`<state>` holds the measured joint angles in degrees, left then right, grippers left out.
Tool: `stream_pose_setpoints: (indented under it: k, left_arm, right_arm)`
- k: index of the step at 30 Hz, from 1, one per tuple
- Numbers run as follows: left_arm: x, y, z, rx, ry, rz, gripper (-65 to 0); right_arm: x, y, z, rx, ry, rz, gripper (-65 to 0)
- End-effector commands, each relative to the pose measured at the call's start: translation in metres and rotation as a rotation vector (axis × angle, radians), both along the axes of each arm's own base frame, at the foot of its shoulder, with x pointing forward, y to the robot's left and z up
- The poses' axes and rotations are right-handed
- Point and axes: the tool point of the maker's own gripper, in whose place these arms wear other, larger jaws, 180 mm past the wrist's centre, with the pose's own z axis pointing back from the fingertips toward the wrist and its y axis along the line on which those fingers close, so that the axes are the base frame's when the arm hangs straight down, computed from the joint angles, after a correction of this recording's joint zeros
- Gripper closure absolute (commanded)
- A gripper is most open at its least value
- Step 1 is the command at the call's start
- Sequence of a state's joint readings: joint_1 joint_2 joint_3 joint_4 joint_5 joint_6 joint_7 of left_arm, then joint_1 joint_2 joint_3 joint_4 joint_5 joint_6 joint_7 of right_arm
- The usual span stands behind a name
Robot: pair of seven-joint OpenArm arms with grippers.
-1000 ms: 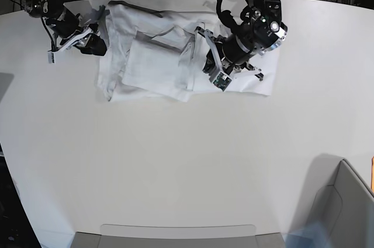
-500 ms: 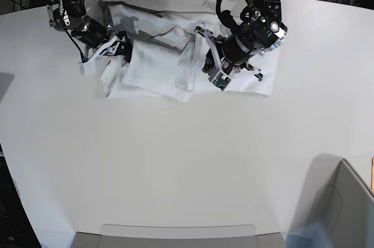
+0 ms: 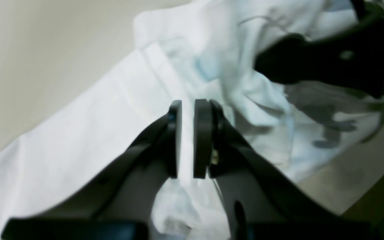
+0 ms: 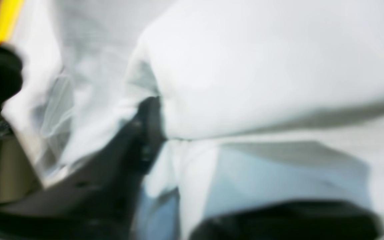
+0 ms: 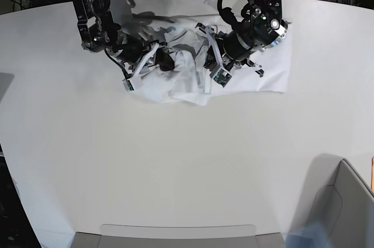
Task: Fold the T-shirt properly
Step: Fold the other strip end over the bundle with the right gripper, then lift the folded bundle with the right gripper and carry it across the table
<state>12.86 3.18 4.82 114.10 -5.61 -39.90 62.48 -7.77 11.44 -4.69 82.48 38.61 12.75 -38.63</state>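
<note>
A pale grey tabletop (image 5: 175, 160) fills most of the base view, and near its far edge lies the white T-shirt (image 5: 245, 81), bunched and heaped at its middle between two black robot arms, with a flatter part spread toward that view's right. In the same view a grey bin (image 5: 345, 213) stands at the table's near right corner, well apart from the cloth. The left gripper (image 3: 188, 140), seen from its own wrist camera, has its two dark pads nearly together with the white fabric beyond them, and it appears to be holding nothing. The right gripper (image 5: 156, 59) is buried in raised folds; its wrist view is blurred, with cloth draped over one dark finger (image 4: 148, 130), and whether it is clenched cannot be told.
</note>
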Motion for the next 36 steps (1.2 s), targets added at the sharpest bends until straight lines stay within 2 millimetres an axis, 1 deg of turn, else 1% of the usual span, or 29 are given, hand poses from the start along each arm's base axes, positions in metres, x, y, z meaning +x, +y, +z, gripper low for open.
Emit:
stream_pose_setpoints:
  k: [1,2,5,6,8,10,12,13,15,16,18,20,22,23,25,28,29,30,32,34,36]
  left_arm:
    - [0.002,-0.004,0.009,-0.028,-0.032,-0.001,-7.8]
    - [0.002,-0.004,0.009,-0.028,-0.032,-0.001,-7.8]
    - [0.001,-0.004,0.008,-0.026,-0.030,-0.001,-7.8]
    - [0.000,-0.003,0.007,-0.026,-0.025,0.000,-7.8]
    - [-0.004,-0.003,0.007,-0.026,-0.021,0.001,-7.8]
    - [-0.003,-0.002,0.011,-0.025,-0.033,0.002,-7.8]
    - [-0.003,-0.002,0.011,-0.023,-0.034,0.004,-7.8]
    - [-0.002,0.001,0.010,-0.020,-0.034,0.011,-7.8]
    - [-0.001,0.012,0.009,-0.008,-0.031,0.040,-7.8]
    - [0.000,0.019,0.007,-0.002,-0.028,0.059,-7.8]
    - [0.001,0.031,0.006,0.009,-0.025,0.094,-7.8]
    - [0.002,0.045,0.004,0.021,-0.020,0.133,-7.8]
    - [0.002,0.055,0.002,0.031,-0.014,0.162,-7.8]
    - [0.002,0.058,0.001,0.034,-0.013,0.172,-7.8]
    - [-0.001,0.062,-0.002,0.049,0.010,0.179,-7.8]
    - [-0.006,0.066,-0.007,0.077,0.050,0.177,-7.8]
    - [-0.007,0.066,-0.008,0.079,0.054,0.177,-7.8]
    - [-0.008,0.066,-0.009,0.082,0.060,0.176,-7.8]
    - [-0.009,0.072,-0.010,0.102,0.062,0.171,-7.8]
    - [-0.009,0.073,-0.011,0.108,0.063,0.168,-7.8]
    - [-0.009,0.075,-0.011,0.112,0.063,0.166,-7.8]
  right_arm:
    - [0.004,-0.014,-0.008,-0.091,0.014,-0.021,-1.0]
    - [0.010,-0.019,-0.009,-0.123,0.012,-0.043,0.0]
    - [0.025,-0.036,-0.008,-0.201,-0.011,-0.076,0.0]
    - [0.029,-0.045,-0.007,-0.231,-0.022,-0.081,0.0]
    - [0.037,-0.079,-0.008,-0.310,-0.017,-0.135,0.0]
    - [0.052,-0.119,0.002,-0.366,-0.016,-0.220,0.0]
    - [0.065,-0.165,0.017,-0.437,-0.037,-0.309,0.0]
    - [0.070,-0.185,0.026,-0.477,-0.056,-0.342,0.0]
    - [0.081,-0.217,0.049,-0.579,-0.106,-0.379,0.0]
    - [0.087,-0.229,0.063,-0.644,-0.132,-0.382,0.0]
    - [0.096,-0.240,0.091,-0.771,-0.186,-0.367,0.0]
    - [0.101,-0.235,0.115,-0.882,-0.228,-0.329,0.0]
    - [0.107,-0.222,0.132,-0.988,-0.247,-0.277,0.0]
    - [0.108,-0.217,0.135,-1.034,-0.251,-0.252,0.0]
    - [0.111,-0.205,0.136,-1.119,-0.266,-0.197,0.0]
    - [0.115,-0.188,0.133,-1.205,-0.299,-0.142,0.0]
    - [0.118,-0.180,0.135,-1.223,-0.320,-0.129,0.0]
    - [0.123,-0.172,0.139,-1.235,-0.344,-0.125,0.0]
    - [0.128,-0.160,0.138,-1.249,-0.356,-0.108,0.0]
    - [0.140,-0.144,0.140,-1.248,-0.390,-0.093,0.0]
    - [0.151,-0.130,0.138,-1.233,-0.414,-0.077,0.0]
